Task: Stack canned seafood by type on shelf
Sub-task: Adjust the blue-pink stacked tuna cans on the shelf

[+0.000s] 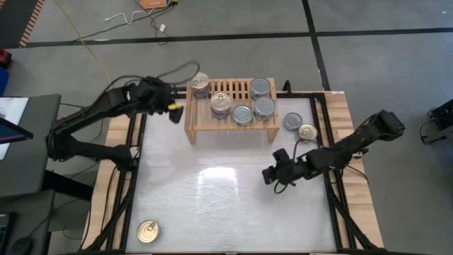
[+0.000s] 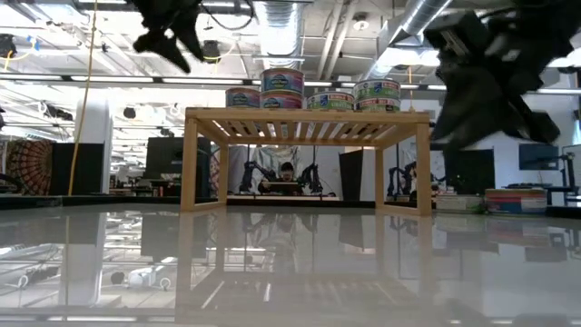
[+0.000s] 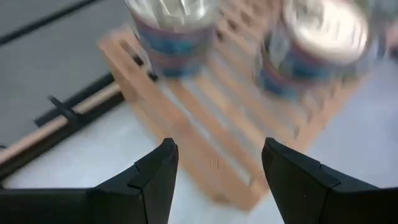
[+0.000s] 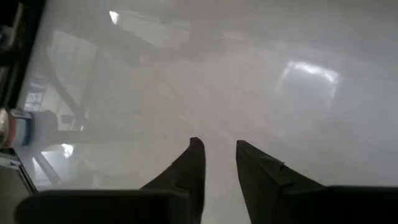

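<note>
The left gripper (image 1: 175, 112) hangs in the air just off the shelf's (image 1: 200, 128) near-left corner, its two dark fingers (image 3: 155, 177) spread apart with nothing between them. Straight ahead of it, on the slatted light-wood top, stands a stack of tins with a gold pull-ring lid (image 1: 201, 84) at the back-left corner; from the level camera this reads as a lower pile than the next, a blue-and-red labelled tin on top. Just beyond that, nearer the shelf's middle, another gold-topped stack (image 1: 221, 104) stands, and farther along come three plain silver-grey tins (image 1: 262, 108), close together toward the far end. Past the shelf's far leg, down on the white table (image 1: 226, 205), a silver-grey tin (image 1: 292, 121) and a gold-topped tin (image 1: 307, 132) lie side by side. One more gold-topped tin (image 1: 147, 231) sits alone at the table's front-left corner, well apart from everything. The right gripper (image 1: 269, 175) is poised above bare tabletop in front of the shelf's right end, its fingers (image 4: 190, 171) separated by a narrow gap and gripping nothing, the two loose tins behind it.
</note>
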`<state>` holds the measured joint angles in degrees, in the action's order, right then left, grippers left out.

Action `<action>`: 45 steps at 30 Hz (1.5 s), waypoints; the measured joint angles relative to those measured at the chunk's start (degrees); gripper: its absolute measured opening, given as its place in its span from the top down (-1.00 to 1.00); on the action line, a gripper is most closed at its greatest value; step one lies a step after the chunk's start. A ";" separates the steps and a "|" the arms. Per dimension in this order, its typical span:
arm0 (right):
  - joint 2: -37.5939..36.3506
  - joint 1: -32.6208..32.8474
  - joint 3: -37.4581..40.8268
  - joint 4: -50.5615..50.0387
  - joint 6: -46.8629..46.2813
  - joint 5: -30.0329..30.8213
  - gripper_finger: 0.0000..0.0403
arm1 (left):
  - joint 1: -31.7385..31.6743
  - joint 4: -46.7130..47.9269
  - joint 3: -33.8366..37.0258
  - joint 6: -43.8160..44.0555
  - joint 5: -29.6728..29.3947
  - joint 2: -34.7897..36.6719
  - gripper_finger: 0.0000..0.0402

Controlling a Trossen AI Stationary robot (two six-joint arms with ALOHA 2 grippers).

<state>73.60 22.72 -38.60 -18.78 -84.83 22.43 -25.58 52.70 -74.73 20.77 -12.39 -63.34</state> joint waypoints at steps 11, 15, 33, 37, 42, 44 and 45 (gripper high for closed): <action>-6.98 -9.36 -22.83 -22.37 21.00 2.82 0.92 | 3.75 -24.25 28.98 -2.86 8.94 24.50 -0.11; -1.17 -14.48 -35.30 -25.99 32.36 3.02 0.93 | 4.91 -26.94 33.75 -1.25 9.10 29.81 -0.11; 31.60 -28.13 -70.40 -28.26 66.01 -4.28 0.94 | 8.15 -25.61 35.53 4.12 12.16 31.64 -0.11; 33.32 -29.88 -72.53 -27.52 69.26 -4.37 0.94 | 8.54 -25.59 35.51 4.91 12.16 31.64 -0.11; 33.45 -32.29 -72.91 -25.57 71.62 -4.39 0.93 | 8.52 -25.61 35.51 5.89 12.12 31.64 -0.11; 33.45 -33.62 -72.91 -26.52 71.82 -4.69 0.93 | 8.52 -26.16 35.52 6.86 12.13 31.64 -0.11; 33.45 -34.26 -72.91 -27.02 71.84 -4.79 0.93 | 8.52 -26.68 35.52 7.04 12.12 31.64 -0.11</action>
<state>107.04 -11.54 -111.50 -45.80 -12.99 17.64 -17.06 26.02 -39.21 27.82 -0.27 -31.70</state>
